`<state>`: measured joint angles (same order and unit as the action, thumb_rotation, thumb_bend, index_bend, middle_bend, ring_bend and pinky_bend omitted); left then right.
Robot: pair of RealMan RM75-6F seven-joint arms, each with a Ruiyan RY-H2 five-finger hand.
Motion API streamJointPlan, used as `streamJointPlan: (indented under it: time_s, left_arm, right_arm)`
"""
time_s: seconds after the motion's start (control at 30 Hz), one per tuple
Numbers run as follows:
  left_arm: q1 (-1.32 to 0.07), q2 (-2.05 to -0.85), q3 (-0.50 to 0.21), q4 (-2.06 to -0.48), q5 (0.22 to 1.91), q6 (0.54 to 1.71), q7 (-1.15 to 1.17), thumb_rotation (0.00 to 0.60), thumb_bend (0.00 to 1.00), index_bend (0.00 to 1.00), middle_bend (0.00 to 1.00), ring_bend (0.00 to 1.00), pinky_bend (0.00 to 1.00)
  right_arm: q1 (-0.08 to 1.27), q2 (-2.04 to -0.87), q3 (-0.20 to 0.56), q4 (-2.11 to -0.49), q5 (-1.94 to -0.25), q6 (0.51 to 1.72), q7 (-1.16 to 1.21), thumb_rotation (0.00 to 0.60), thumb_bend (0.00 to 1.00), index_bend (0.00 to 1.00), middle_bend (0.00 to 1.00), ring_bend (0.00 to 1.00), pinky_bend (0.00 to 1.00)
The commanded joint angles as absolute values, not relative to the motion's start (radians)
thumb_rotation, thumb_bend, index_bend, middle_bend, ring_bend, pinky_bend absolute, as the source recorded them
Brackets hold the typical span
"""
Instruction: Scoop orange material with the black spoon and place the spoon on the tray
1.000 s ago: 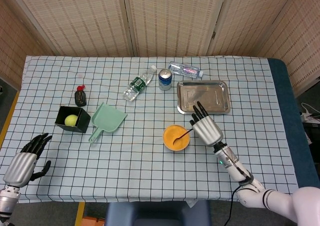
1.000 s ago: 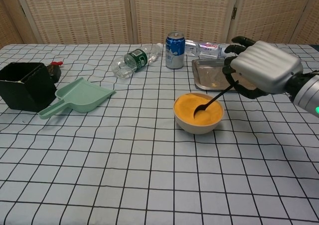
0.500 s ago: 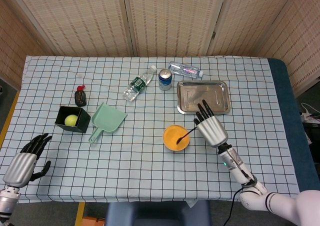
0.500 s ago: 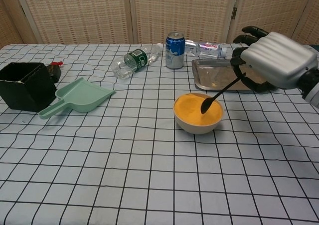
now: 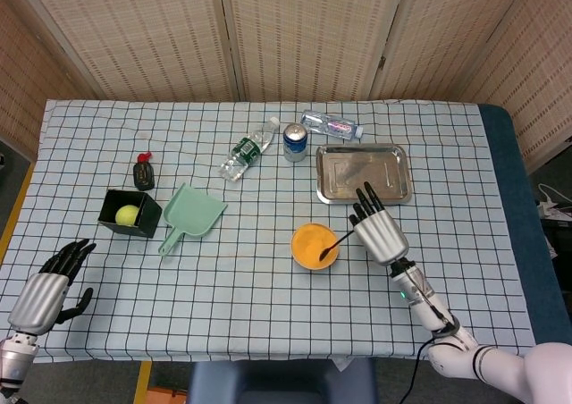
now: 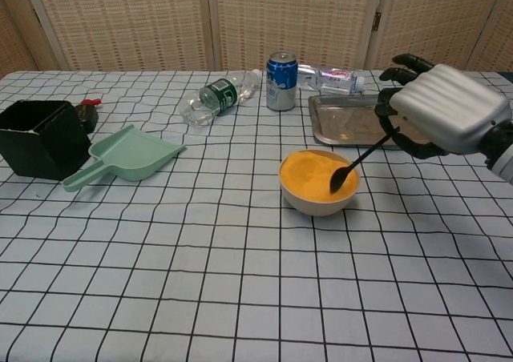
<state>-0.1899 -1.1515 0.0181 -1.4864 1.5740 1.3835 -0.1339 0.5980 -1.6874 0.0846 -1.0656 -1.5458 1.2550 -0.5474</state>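
Observation:
A white bowl (image 6: 308, 202) (image 5: 304, 259) full of orange material (image 6: 313, 174) (image 5: 312, 245) sits mid-table. My right hand (image 6: 439, 110) (image 5: 379, 231) holds the black spoon (image 6: 358, 161) (image 5: 334, 240) by its handle, just right of the bowl. The spoon slants down to the left, its tip in the orange material, right of the bowl's centre. Behind the bowl to the right lies the steel tray (image 6: 345, 123) (image 5: 363, 172), partly hidden by the hand in the chest view. My left hand (image 5: 45, 288) hangs at the table's near left corner, fingers apart, holding nothing.
A green dustpan (image 5: 191, 215) (image 6: 127, 155) and a black box (image 5: 130, 213) (image 6: 38, 136) holding a yellow ball lie left. A blue can (image 5: 296, 141) (image 6: 281, 80), two lying plastic bottles (image 5: 248, 148) (image 5: 332, 125) and a small dark bottle (image 5: 144, 172) line the back.
The right hand drew the spoon slightly rightward; its tip stayed in the orange material. The left hand stayed put.

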Motion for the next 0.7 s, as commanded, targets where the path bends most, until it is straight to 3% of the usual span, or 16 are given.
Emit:
streamJointPlan:
  time_s: [0.03, 0.47, 0.7]
  left_arm:
    - [-0.191, -1.151, 0.018, -1.485, 1.571, 1.379, -0.135, 0.6, 0.46, 0.0, 0.0, 0.0, 0.17]
    - [-0.193, -1.15, 0.015, -1.477, 1.563, 1.375, -0.148, 0.6, 0.46, 0.0, 0.0, 0.0, 0.17]
    - [-0.191, -1.149, 0.015, -1.479, 1.564, 1.381, -0.147, 0.6, 0.46, 0.0, 0.0, 0.0, 0.17]
  right_arm:
    - [0.605, -1.707, 0.093, -1.049, -1.541, 1.249, -0.563, 0.6, 0.52, 1.0, 0.36, 0.1, 0.03]
    - [0.637, -1.829, 0.153, -0.938, -1.503, 1.261, -0.624, 0.6, 0.52, 1.0, 0.36, 0.1, 0.03]
    - [0.63, -1.82, 0.145, -0.933, -1.524, 1.295, -0.551, 0.6, 0.52, 1.0, 0.36, 0.1, 0.03]
